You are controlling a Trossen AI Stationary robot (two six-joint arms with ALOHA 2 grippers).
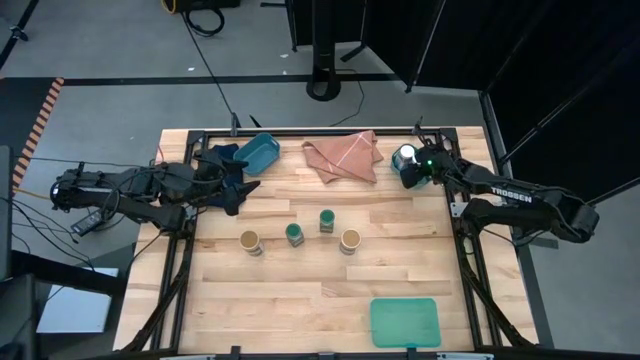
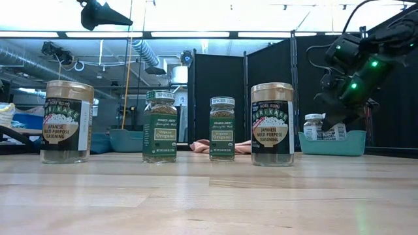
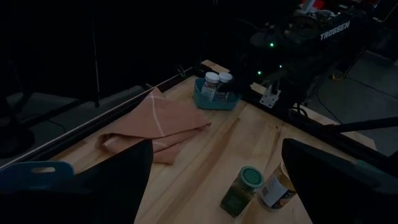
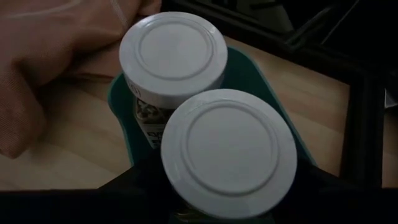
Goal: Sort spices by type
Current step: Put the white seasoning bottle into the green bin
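In the high view, the right gripper (image 1: 407, 168) is held over the teal bin (image 1: 408, 180) at upper right, where white-lidded jars are gathered; the left gripper (image 1: 236, 184), opened wide and empty, waits at upper left. Four jars (image 1: 297, 237) are left mid-frame, presumably unsorted. In the low view they stand in a row. In the right wrist view, a white-lidded jar (image 4: 228, 150) is seen between the fingers; it is most likely gripped.

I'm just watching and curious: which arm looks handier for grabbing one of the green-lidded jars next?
Probably the left. Its fingers stand open and empty, facing a green-lidded jar, while the right arm's fingers are occupied over the white-lidded jars in the far teal bin.
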